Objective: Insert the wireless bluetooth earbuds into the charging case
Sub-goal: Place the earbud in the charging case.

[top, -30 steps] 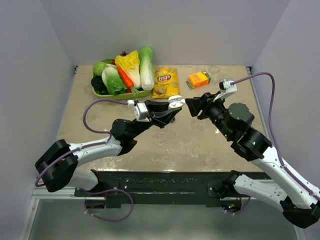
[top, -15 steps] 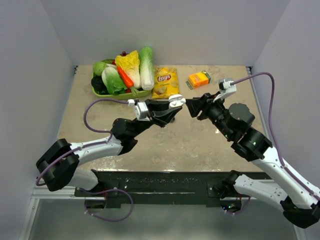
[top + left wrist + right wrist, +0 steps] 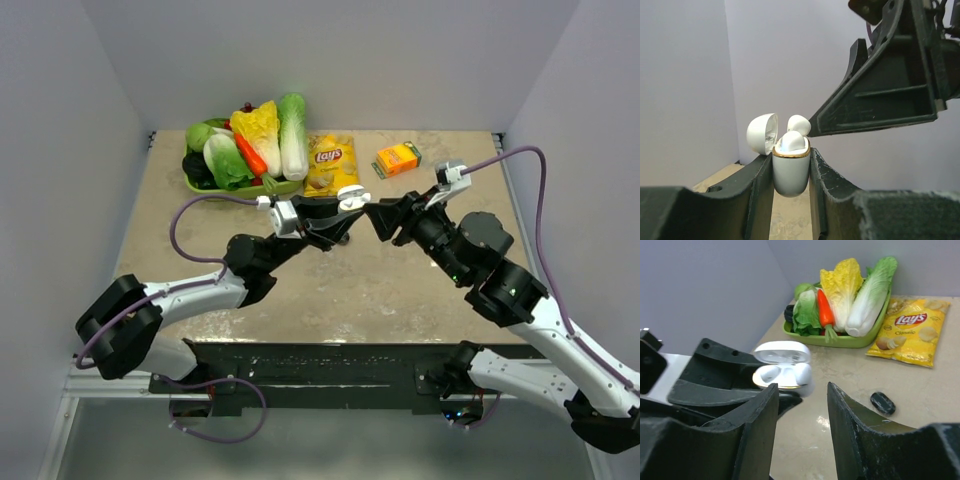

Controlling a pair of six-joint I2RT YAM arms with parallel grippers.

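Note:
My left gripper (image 3: 790,159) is shut on a white charging case (image 3: 789,172) with a gold rim, held upright above the table with its lid (image 3: 761,132) flipped open. Two white rounded earbuds sit in it: one (image 3: 792,141) in the near well and one (image 3: 799,124) standing higher behind. From above, the case (image 3: 351,201) hangs between the two arms. My right gripper (image 3: 802,387) is open with nothing between its fingers. Its tips are just short of the case (image 3: 782,375), and one finger (image 3: 875,100) reaches over it.
A small black oval piece (image 3: 883,402) lies on the table below the left gripper. At the back stand a green tray of vegetables (image 3: 245,150), a yellow chip bag (image 3: 331,164) and an orange box (image 3: 397,159).
My right gripper has edged left, closer to the held case. The left arm and the case have barely moved.

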